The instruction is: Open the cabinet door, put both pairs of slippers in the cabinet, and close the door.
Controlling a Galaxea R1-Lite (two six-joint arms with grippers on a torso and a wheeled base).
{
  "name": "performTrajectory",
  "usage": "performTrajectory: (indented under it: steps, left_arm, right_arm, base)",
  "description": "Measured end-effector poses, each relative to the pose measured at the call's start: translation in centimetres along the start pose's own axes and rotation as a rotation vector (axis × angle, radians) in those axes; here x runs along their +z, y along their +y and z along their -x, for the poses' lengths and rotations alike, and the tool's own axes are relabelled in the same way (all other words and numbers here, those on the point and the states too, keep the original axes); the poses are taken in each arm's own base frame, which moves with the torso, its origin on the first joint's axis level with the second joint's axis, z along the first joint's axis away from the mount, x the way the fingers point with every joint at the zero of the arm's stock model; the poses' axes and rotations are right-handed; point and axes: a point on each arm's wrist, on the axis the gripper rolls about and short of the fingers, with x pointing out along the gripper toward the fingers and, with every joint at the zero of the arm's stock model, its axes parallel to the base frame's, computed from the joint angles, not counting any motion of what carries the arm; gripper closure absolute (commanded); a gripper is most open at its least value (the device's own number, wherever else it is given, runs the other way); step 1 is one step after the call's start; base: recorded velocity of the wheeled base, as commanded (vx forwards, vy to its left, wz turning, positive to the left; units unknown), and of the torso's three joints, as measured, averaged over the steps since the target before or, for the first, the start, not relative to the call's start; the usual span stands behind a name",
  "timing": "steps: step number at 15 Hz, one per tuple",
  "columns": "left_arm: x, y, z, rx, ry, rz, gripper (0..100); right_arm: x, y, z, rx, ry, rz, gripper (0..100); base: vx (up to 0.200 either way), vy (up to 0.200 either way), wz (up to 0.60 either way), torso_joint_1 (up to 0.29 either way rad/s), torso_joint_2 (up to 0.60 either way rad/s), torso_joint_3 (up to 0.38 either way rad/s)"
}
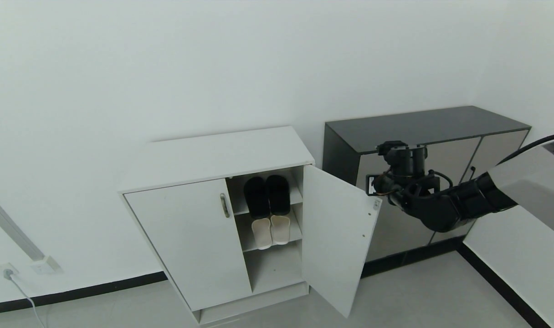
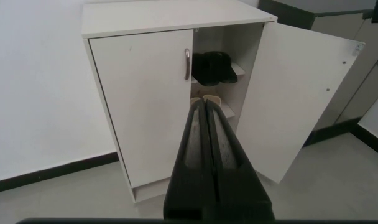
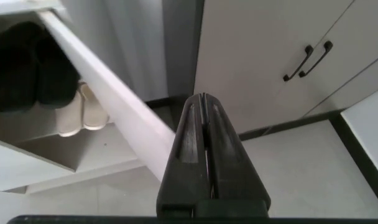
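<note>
Cabinet door [image 1: 338, 237] open, blk slippers [image 1: 268, 196] over wht slippers [image 1: 271, 231], white wall [image 1: 167, 68], grey floor [image 1: 418, 291]; L+R jaws clenched.

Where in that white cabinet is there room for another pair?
The bottom compartment, under the white slippers, is bare, and so is the cabinet top. Higher up it is crowded: black slippers above, white below.

door [image 1: 338, 237] open, black slippers [image 1: 268, 196] above white slippers [image 1: 271, 230]

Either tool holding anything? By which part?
Nothing held. Left tool and right tool are both shut, empty; black slippers and white slippers sit inside the cabinet.
</note>
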Motion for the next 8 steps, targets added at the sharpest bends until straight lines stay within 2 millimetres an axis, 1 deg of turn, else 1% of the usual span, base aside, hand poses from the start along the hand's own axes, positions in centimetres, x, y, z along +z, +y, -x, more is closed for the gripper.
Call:
performTrajectory:
  steps: [4,8]
  left_arm:
    - [0.0,0.0,0.0,0.000,0.000,0.000,100]
    - [0.0,0.0,0.0,0.000,0.000,0.000,100]
  right_arm:
    - [-1.5,-0.2,-1.4,0.003,0.036,0.010,100]
    - [-2.3,0.0,-1.6,0.004,0.055,0.017,100]
  base:
    - [0.000,0.000,0.00,0.000,0.00,0.000]
    - [0.000,0.000,0.00,0.000,0.00,0.000]
